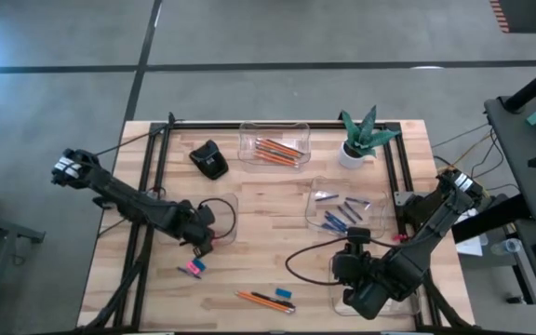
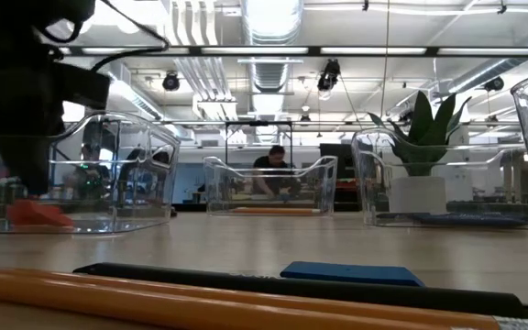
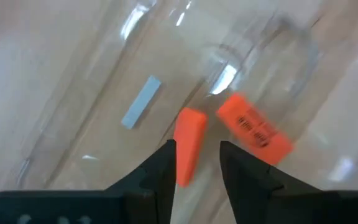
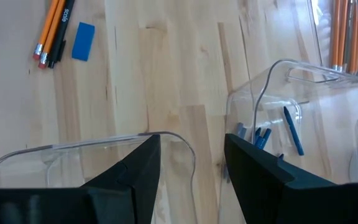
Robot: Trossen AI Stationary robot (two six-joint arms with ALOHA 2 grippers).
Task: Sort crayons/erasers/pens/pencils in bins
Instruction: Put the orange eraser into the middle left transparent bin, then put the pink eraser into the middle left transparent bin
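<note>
My left claw point(image 3: 194, 163) hangs over the clear bin point(image 1: 220, 216) at the left-centre of the overhead frame, fingers parted, with an orange-pink wedge eraser point(image 3: 188, 145) sitting in the gap; I can't tell whether the pads touch it, so I read it as just let go. A second orange eraser point(image 3: 253, 127) and a light blue eraser point(image 3: 141, 101) lie on the bin floor just beyond. To finish this drop cleanly I'd open fully and lift straight up, so the fingers don't drag the wedge or catch the bin wall. More erasers point(image 1: 193, 268) wait on the surface just below the bin, and pencils point(image 1: 262, 299) with a blue eraser point(image 1: 284, 293) lie at lower centre. My right claw point(image 4: 191, 158) waits released over an empty bin point(image 4: 73, 152) at lower right, beside the bin of crayons point(image 1: 341, 217).
</note>
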